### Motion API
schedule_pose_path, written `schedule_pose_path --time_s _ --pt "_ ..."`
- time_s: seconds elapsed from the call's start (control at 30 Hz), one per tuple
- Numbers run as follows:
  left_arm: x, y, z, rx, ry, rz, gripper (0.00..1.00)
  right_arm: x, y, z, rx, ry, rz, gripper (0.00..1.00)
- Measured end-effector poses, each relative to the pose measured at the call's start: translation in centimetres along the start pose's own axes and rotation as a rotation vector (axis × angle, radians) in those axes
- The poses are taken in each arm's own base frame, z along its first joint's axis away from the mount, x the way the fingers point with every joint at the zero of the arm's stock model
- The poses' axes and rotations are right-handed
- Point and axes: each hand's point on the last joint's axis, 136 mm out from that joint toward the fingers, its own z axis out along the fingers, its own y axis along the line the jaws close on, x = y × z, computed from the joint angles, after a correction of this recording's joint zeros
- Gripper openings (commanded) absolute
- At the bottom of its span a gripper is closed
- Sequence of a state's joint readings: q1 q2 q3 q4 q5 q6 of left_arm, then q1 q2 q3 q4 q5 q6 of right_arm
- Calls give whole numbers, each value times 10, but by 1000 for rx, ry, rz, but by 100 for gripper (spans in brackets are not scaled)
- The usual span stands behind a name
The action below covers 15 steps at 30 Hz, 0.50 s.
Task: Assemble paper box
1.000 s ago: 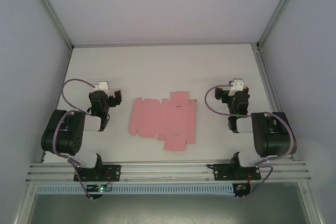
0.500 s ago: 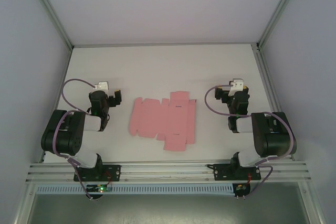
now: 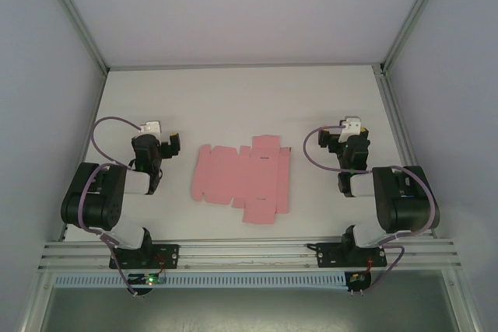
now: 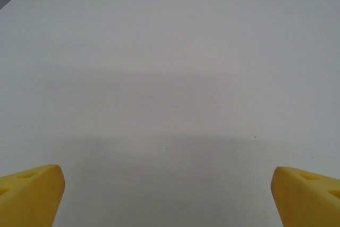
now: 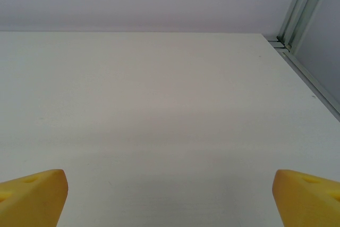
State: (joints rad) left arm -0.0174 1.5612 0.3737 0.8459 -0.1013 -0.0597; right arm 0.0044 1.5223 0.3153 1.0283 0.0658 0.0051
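Pink thin-card paper box, a die-cut sheet, is lying flat and unfolded on the white table, about midway between the two arms, with tabs sticking out at its near and far edges. Nothing's touching it. Left gripper has its yellow fingertips spread wide over bare tabletop. Right gripper is also wide apart and holding nothing. Overhead, both sit well clear of the sheet, probably low over the table, though that's hard to judge.
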Motion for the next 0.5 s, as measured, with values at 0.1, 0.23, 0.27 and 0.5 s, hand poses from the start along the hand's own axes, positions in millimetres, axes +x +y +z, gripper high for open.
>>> schedule_pose_path --time_s 0.1,0.23,0.27,0.5 --pt "0 0 0 0 -1 0 100 1 0 -1 0 8 -1 98" --pt "-12 3 -2 -22 27 -2 100 -25 6 -11 -3 18 -10 98" --pt "-26 4 -5 -33 20 -13 100 -45 11 -16 -15 -9 -4 98" --pt "-127 -18 -55 95 -76 -170 100 -157 85 -57 -238 -54 145 98"
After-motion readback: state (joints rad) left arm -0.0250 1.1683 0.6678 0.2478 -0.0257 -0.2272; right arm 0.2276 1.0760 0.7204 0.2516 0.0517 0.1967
